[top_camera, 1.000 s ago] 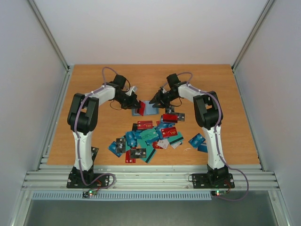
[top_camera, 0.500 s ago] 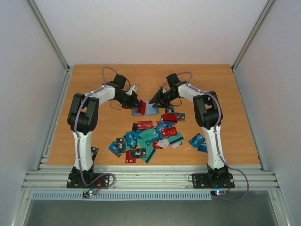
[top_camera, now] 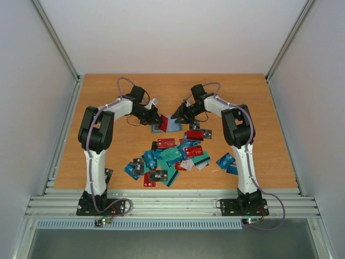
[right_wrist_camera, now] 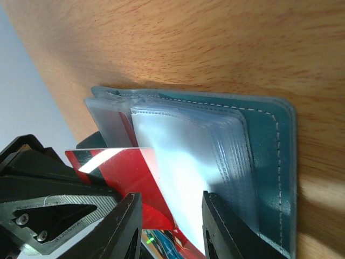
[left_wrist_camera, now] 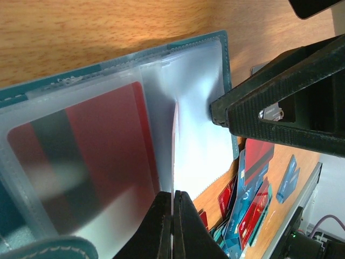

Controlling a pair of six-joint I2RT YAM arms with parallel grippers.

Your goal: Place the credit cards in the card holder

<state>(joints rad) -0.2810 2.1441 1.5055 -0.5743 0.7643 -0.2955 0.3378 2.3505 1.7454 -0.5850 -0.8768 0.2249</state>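
Observation:
The teal card holder point(top_camera: 172, 125) lies open on the table between my grippers, its clear sleeves fanned out point(right_wrist_camera: 188, 145). My left gripper point(top_camera: 157, 120) is shut on a red card point(left_wrist_camera: 174, 156), held edge-on against a sleeve. Another red card with a black stripe point(left_wrist_camera: 81, 156) sits inside a sleeve. In the right wrist view the held red card point(right_wrist_camera: 126, 172) stands over the sleeves. My right gripper point(top_camera: 180, 116) is open, its fingers point(right_wrist_camera: 220, 226) resting on the sleeves beside the card. It also shows in the left wrist view point(left_wrist_camera: 280, 108). The holder's teal cover point(right_wrist_camera: 269, 140) lies flat.
A loose pile of red, teal, blue and black cards point(top_camera: 172, 156) lies nearer the arm bases. A few more cards point(top_camera: 227, 162) lie at the pile's right. The wooden table point(top_camera: 108, 151) ends at metal rails in front.

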